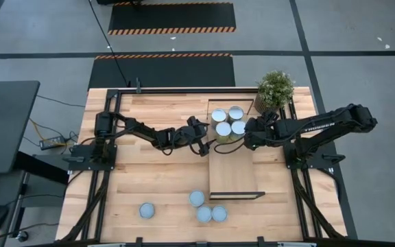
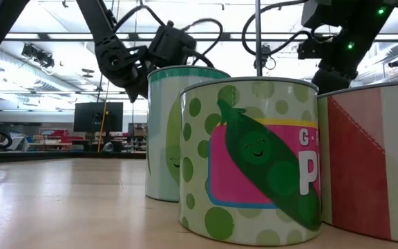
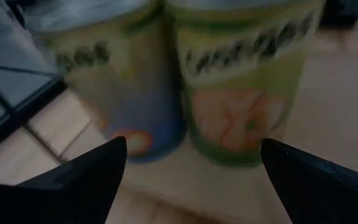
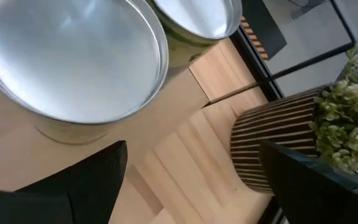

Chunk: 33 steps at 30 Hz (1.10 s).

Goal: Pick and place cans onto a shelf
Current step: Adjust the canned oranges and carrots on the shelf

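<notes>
I see four cans (image 1: 229,122) clustered at the far end of the shelf (image 1: 233,171), near the potted plant (image 1: 275,88). My left gripper (image 1: 206,143) hangs just beside that cluster with its fingers spread wide and nothing between them; my right gripper (image 1: 247,136) sits at the other side, also wide and empty. Four more cans (image 1: 204,206) stand on the table (image 1: 136,178) near its front edge

Four upright cans (image 1: 228,121) cluster at the shelf's (image 1: 233,168) far end; four stand on the tabletop.
</notes>
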{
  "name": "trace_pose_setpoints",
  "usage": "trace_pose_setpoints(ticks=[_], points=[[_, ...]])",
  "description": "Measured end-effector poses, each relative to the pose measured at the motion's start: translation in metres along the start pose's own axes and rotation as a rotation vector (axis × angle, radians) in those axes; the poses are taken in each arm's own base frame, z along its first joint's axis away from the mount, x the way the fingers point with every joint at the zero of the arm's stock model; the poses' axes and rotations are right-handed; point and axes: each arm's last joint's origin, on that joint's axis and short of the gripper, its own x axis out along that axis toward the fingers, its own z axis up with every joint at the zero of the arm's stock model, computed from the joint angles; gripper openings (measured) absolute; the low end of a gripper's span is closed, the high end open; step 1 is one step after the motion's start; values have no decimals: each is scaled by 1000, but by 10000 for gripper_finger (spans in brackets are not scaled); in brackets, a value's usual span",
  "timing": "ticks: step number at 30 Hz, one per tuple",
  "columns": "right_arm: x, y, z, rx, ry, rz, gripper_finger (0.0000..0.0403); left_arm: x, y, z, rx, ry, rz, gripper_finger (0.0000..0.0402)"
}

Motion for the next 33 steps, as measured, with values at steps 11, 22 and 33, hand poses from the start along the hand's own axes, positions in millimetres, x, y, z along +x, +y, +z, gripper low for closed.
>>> trace_pose_setpoints(ticks=[11,22,33], points=[[-11,8,-2,-8,-2,71,373,2,2,-8,35,65,-18,377],[-11,5,0,-44,-69,-31,373,-1,-6,-7,58,53,-45,377],[-4,-2,6,-54,-91,-105,373,-1,-6,-7,55,44,-43,377]])
